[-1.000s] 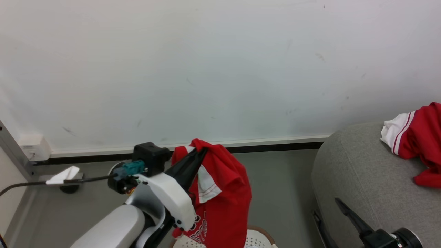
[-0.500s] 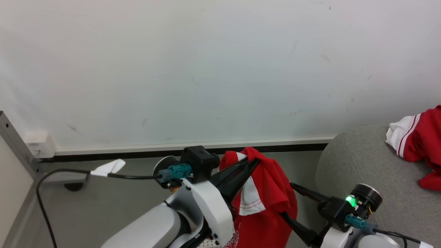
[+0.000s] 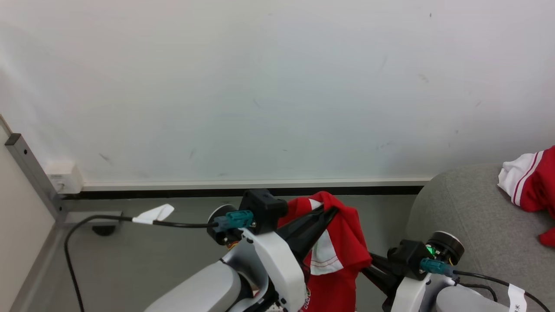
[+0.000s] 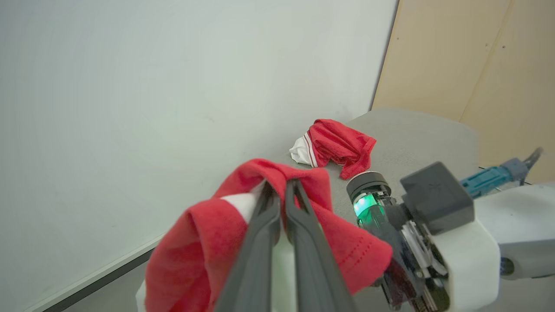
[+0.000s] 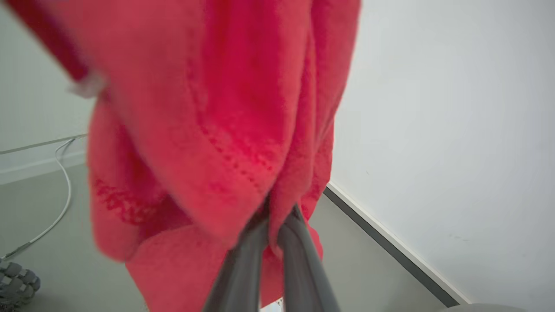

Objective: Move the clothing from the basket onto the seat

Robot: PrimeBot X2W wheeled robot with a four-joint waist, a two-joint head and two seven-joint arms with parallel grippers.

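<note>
Head view: left hand [image 3: 330, 212], right hand [image 5: 277, 224] clamp one garment [image 3: 342, 236]; second garment [image 3: 531, 186] on seat [image 3: 468, 216].

Bright red floods the hanging garment [image 3: 342, 242], broken by a white panel with red stitch lines, set against charcoal-black fingers [image 3: 311, 226] and a glossy white forearm [image 3: 277, 268] with a teal plug [image 3: 237, 219] and a black cable [image 3: 190, 224] wearing a white tag [image 3: 154, 213]. Over on the flecked grey woven seat [image 3: 468, 216], the second garment [image 3: 531, 182] flashes the same red, its white cuff crossed by thin red stripes. Round them: a pale wall [image 3: 260, 86] with faint grey scuffs, black skirting [image 3: 173, 193] capped in white, dull grey floor [image 3: 151, 260], and a glowing green light [image 3: 429, 250].
</note>
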